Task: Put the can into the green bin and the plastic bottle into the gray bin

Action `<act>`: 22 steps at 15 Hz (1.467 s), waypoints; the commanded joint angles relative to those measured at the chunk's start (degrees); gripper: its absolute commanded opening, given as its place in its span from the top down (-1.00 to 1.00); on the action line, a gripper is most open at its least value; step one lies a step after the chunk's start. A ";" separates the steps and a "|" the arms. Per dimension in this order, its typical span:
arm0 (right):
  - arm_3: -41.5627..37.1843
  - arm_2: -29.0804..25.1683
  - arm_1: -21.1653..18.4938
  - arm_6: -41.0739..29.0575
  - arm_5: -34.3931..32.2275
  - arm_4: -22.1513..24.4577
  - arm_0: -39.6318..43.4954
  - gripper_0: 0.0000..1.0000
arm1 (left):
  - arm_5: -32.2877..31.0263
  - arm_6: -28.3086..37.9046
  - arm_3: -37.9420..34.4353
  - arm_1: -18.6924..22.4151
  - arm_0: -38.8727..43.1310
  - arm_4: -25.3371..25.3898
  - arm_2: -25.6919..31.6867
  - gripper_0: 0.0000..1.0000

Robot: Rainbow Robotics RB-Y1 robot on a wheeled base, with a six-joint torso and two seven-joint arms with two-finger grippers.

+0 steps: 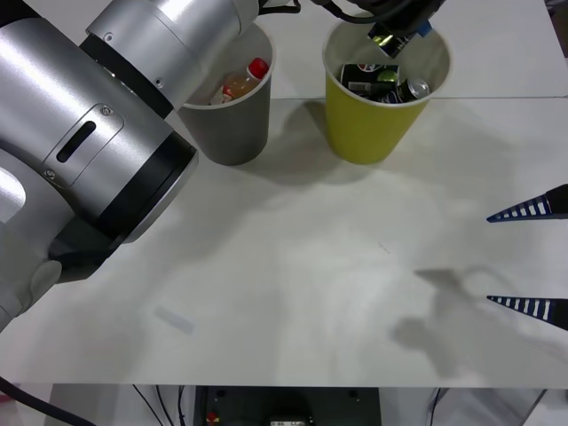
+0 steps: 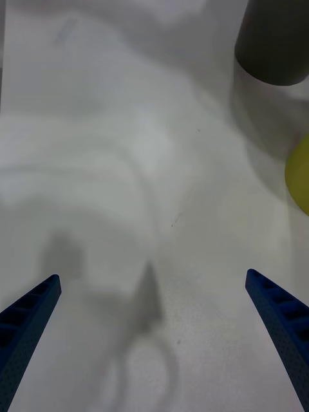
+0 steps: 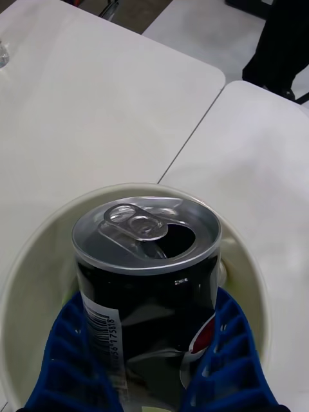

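Front view: left gripper (image 1: pixel 397 37) above the green bin (image 1: pixel 383 129), so a release drops straight in among the black-and-green cans (image 1: pixel 368 78); plastic bottle (image 1: pixel 243 82) already inside the gray bin (image 1: pixel 232 120).

Right wrist view: right gripper (image 2: pixel 154 335) parked well above bare table (image 2: pixel 129 141), fingers (image 2: pixel 32 315) spread wide on nothing, clear of the bins.

Left wrist view: the can (image 3: pixel 147 283) upright, clamped between 2 blue fingers (image 3: pixel 228 347), centred over the pale bin mouth for the drop.
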 commanded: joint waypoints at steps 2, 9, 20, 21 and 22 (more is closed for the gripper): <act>0.00 0.00 0.00 0.00 0.00 0.00 0.00 -1.00 | -0.01 -0.80 -0.01 0.10 0.01 0.59 0.09 -1.00; 0.00 0.00 0.00 0.00 0.00 0.00 0.00 -1.00 | -9.85 -5.89 -11.88 13.28 4.49 15.45 0.00 -1.00; 0.00 0.00 0.00 0.00 0.00 0.00 0.00 -1.00 | -20.75 -8.97 -48.88 36.22 26.03 23.45 4.04 -1.00; 0.00 0.00 0.00 0.00 0.00 0.00 0.00 -1.00 | -20.75 -12.49 -49.41 38.68 28.57 26.08 5.71 -1.00; 0.00 0.00 0.00 0.00 0.00 0.00 0.00 -1.00 | -20.40 -15.21 -49.32 40.70 30.24 28.19 6.68 -1.00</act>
